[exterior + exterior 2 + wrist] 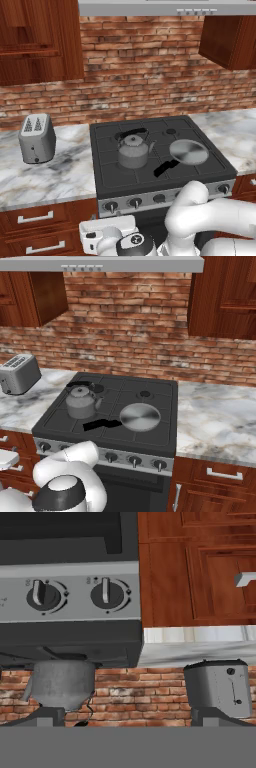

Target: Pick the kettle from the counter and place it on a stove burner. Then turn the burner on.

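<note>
The grey kettle [133,150] [81,401] stands upright on the left half of the black stove [155,187], over a stove burner that it hides. A black burner disc [98,388] shows just behind it. In the hand view, which is rolled upside down, the kettle [62,682] hangs at lower left. My gripper [128,717] is open and holds nothing, its dark fingertips [42,716] wide apart. My white hand [106,234] hovers low before the stove's front left, facing two knobs [44,594] [106,593] without touching them.
A round steel pan [188,151] [140,417] with a black handle lies on the stove's right half. A grey toaster [36,138] [18,373] [220,687] stands on the marble counter [50,175] at left. Several knobs [135,202] [134,460] line the stove front; wooden drawers [35,217] sit below.
</note>
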